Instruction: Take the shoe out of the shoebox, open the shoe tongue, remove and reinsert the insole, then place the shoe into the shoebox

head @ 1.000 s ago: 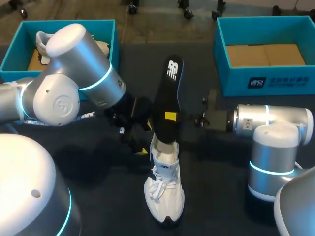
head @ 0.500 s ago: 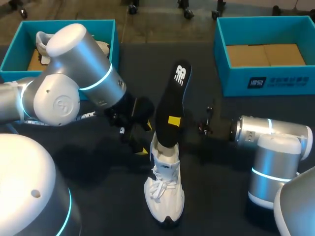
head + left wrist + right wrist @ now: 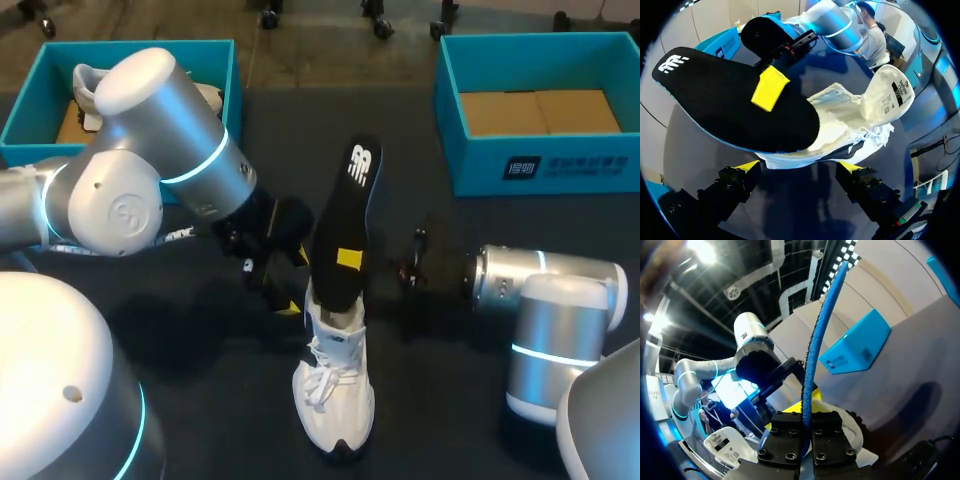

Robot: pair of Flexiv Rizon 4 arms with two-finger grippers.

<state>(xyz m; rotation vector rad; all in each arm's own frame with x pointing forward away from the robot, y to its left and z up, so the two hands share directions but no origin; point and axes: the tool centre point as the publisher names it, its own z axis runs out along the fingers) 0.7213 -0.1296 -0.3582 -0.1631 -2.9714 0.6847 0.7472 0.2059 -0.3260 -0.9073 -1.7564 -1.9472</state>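
A white shoe [image 3: 335,385] stands on the dark table, toe toward me. A black insole [image 3: 345,225] with a blue underside is held tilted above its opening. My right gripper [image 3: 348,258] comes in from the right and is shut on the insole's lower part; a yellow fingertip shows against the black. In the right wrist view the insole's blue edge [image 3: 820,325] runs up from between the closed fingers of that gripper [image 3: 807,422]. My left gripper [image 3: 800,167] stands open just left of the shoe's heel [image 3: 805,157]; neither finger touches the shoe.
A teal shoebox [image 3: 30,100] at the back left holds another white shoe [image 3: 90,85]. A second teal shoebox [image 3: 540,165] at the back right has a cardboard floor. My left arm's big elbow [image 3: 150,150] covers the table's left side.
The right arm has drawn back and turned; the insole's top swung slightly right and lower, its lower end sinking toward the shoe opening. The left arm and shoe have not moved.
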